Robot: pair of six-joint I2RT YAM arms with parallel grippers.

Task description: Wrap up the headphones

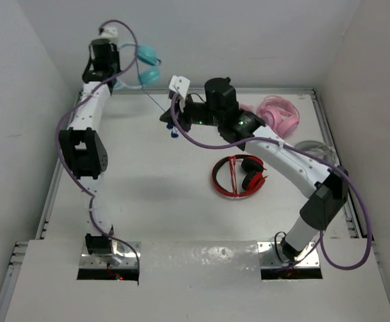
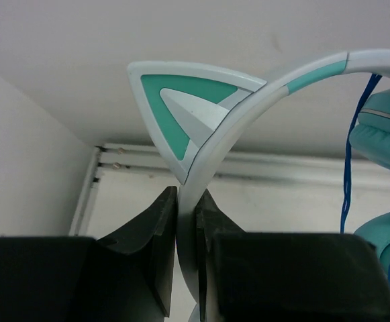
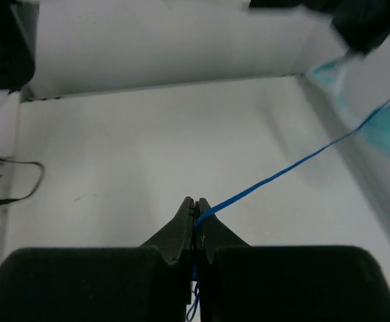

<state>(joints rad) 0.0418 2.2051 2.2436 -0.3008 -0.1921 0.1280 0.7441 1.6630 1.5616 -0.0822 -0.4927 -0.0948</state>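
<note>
The teal headphones hang in the air at the far left, held up by my left gripper. In the left wrist view that gripper is shut on the pale mint headband, just below a cat ear; a teal ear cup shows at the right. The thin blue cable runs taut from the headphones to my right gripper, which is shut on it. In the right wrist view the cable leaves the closed gripper up to the right.
A red and black pair of headphones lies on the table at the middle right. An all-pink pair lies at the far right. White walls close the table at the back and sides.
</note>
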